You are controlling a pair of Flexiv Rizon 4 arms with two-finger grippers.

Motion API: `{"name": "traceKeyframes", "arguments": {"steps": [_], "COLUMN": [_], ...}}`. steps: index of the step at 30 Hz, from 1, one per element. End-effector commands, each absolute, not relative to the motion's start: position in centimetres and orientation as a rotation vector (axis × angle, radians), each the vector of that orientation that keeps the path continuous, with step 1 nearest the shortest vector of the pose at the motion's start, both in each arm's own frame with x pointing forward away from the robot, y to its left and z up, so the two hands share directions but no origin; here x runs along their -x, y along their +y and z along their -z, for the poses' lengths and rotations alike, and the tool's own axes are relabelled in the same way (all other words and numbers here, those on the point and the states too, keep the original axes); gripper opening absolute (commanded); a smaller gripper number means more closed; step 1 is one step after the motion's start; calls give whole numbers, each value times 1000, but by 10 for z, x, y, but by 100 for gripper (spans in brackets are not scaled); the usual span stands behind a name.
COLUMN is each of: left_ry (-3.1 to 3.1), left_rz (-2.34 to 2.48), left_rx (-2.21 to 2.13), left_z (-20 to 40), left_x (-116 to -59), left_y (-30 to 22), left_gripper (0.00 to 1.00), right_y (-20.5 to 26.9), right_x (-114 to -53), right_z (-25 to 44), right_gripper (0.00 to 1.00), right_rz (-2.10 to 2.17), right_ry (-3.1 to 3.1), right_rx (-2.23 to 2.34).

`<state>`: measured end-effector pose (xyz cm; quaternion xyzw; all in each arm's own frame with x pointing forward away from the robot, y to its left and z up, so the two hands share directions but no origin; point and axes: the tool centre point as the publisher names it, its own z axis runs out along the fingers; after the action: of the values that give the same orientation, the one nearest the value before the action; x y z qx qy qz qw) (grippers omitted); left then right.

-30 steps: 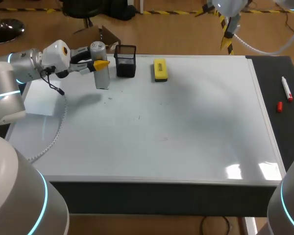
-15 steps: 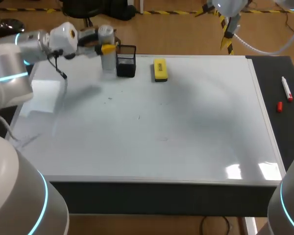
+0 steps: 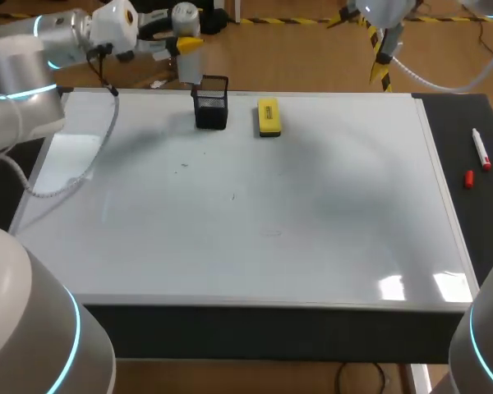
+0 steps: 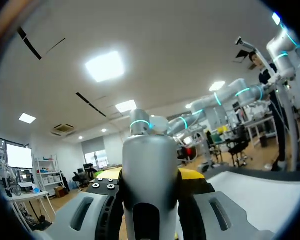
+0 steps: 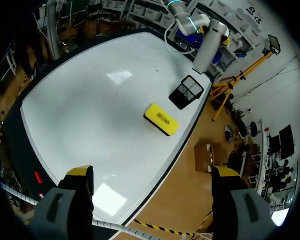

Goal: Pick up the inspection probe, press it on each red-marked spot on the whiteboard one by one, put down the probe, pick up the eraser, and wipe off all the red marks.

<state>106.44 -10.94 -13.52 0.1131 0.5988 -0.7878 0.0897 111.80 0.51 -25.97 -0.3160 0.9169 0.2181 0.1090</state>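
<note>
Lifted off the whiteboard (image 3: pixel 312 205), the probe (image 3: pixel 188 61) hung gripped in the left gripper (image 3: pixel 185 38) beyond its far edge, left of the eraser (image 3: pixel 269 116). The left wrist view showed both fingers clamping it. The right wrist view showed the right gripper (image 5: pixel 151 175) spread wide, empty, above the board.

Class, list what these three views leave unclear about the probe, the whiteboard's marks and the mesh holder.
- Left wrist view: the probe covers most of the left gripper's yellow tips, and its lower end is cut off.
- Head view: the whiteboard shows only faint specks, too small to tell whether any are red.
- Head view: the inside of the black mesh holder is too dark and small to read.
</note>
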Motion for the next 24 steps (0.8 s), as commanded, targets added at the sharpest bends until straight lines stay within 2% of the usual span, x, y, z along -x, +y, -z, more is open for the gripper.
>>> {"name": "traceKeyframes", "arguments": {"steps": [1,9,24], "left_ry": [1782,1787,1808], "left_rz": [2370,2403,2437], "left_rx": [-384,-361,-217], "left_z": [136,145,176], "left_x": [-1083,-1101,-1122], "left_y": [-125,-142,-141], "left_gripper": [0,0,0], "right_y": [5,5,5], "right_x": [-1118,-1118,-1118], "right_z": [259,259,259], "right_gripper": [100,100,100], "right_rz": [-635,-635,-635], "right_ry": [2699,2699,2699], "right_rx": [932,932,932]}}
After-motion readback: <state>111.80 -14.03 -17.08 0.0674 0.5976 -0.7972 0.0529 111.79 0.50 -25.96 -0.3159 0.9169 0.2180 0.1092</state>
